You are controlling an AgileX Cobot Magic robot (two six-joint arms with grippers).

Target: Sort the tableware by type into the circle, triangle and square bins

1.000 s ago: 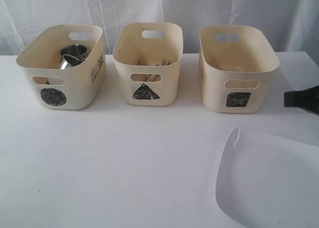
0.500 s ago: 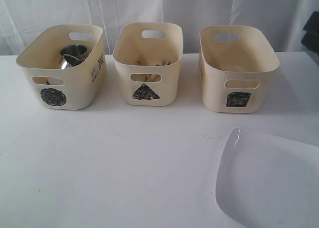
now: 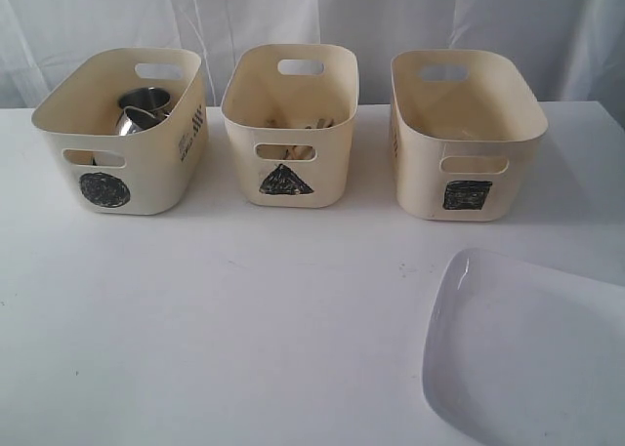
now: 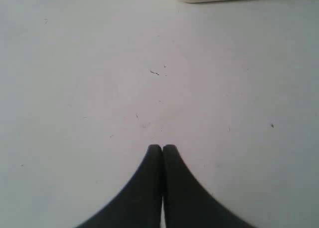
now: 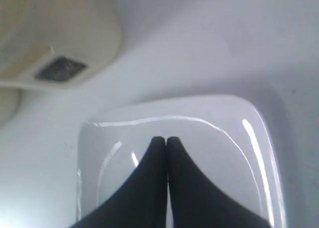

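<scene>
Plate (image 5: 209,138) lies beneath right gripper (image 5: 163,139), jaws pressed together.

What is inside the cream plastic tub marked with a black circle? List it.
Over the front rim of the cream circle-marked plastic tub, two shiny steel mugs show, toward its back. Its front wall hides the floor and anything lying lower.

No words or numbers can be read. Each cream bin bears one black scribbled sign on its front: a circle (image 3: 104,189) on the left bin (image 3: 154,171), a triangle (image 3: 285,181) on the middle bin (image 3: 334,163), and a square (image 3: 467,194) on the right bin (image 3: 420,182). The dark print (image 3: 192,132) on the left bin's side is too small to read.
</scene>
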